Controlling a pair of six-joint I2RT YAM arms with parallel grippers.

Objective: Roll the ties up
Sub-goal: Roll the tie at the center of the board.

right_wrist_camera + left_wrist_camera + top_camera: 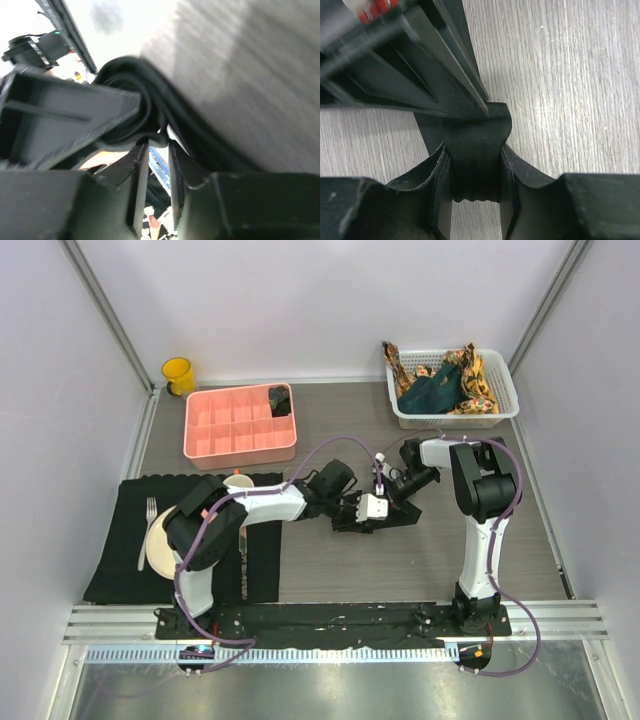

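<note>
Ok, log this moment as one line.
phase: rolling | left tool: shut on plain black fabric necktie | right tool: opening at its coiled end | remaining ties: white plastic basket, far right

High rear overview; two close wrist views, both on black tie [475, 155]

Robot lab cell: white panel walls [300, 300], aluminium rails [560, 621].
</note>
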